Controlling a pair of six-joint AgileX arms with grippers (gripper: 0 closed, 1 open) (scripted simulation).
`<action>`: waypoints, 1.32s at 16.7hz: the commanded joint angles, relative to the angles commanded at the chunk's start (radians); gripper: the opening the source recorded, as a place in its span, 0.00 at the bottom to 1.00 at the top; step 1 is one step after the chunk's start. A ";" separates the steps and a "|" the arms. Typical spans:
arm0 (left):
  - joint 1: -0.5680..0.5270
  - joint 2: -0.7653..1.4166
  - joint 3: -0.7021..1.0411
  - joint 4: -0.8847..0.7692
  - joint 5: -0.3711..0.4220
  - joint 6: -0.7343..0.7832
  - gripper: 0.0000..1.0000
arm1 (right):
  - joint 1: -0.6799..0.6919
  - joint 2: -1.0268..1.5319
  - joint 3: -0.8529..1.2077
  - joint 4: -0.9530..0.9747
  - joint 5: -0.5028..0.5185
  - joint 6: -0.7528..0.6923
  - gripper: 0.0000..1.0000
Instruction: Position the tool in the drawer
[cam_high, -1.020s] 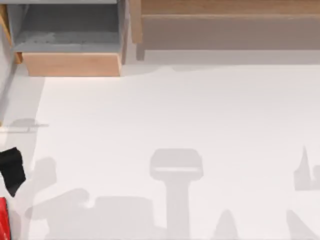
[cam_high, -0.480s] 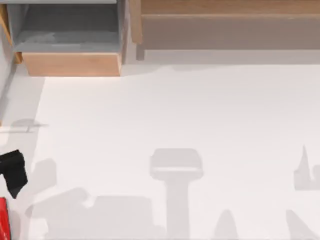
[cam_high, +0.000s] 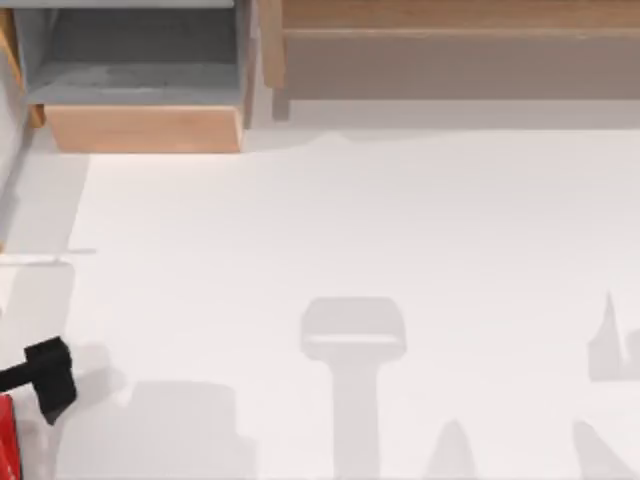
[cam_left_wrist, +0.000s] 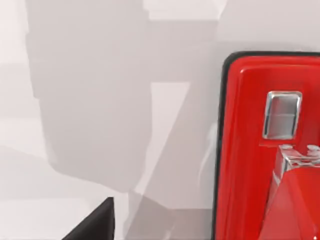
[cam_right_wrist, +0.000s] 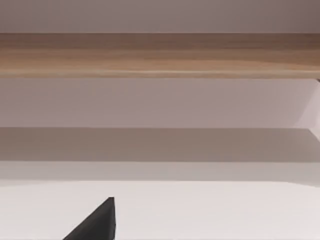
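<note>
Drawer (cam_high: 140, 90) pulled open at upper left of the top view, grey floor and walls in plain sight, light-tan front panel toward the desk (cam_high: 350, 220). Beside it, along the upper edge, wider brown wooden unit (cam_high: 450, 40). Red hand tool (cam_high: 45, 378) at the lower left corner, well apart from the drawer, the left gripper's black angled finger over the desk, red body cut by the frame's left edge. Broad white room between that corner and the drawer. Left tool (cam_left_wrist: 95, 227) close over the glossy red body in the left wrist view; open or closed cannot be told. Right tool (cam_right_wrist: 95, 225) facing the brown unit across bare desk; state likewise cannot be told.
</note>
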 joint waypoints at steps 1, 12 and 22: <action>0.000 0.007 -0.009 0.016 0.000 0.000 1.00 | 0.000 0.000 0.000 0.000 0.000 0.000 1.00; 0.000 0.009 -0.013 0.021 0.000 0.000 0.47 | 0.000 0.000 0.000 0.000 0.000 0.000 1.00; 0.000 0.009 -0.013 0.021 0.000 0.000 0.00 | 0.000 0.000 0.000 0.000 0.000 0.000 1.00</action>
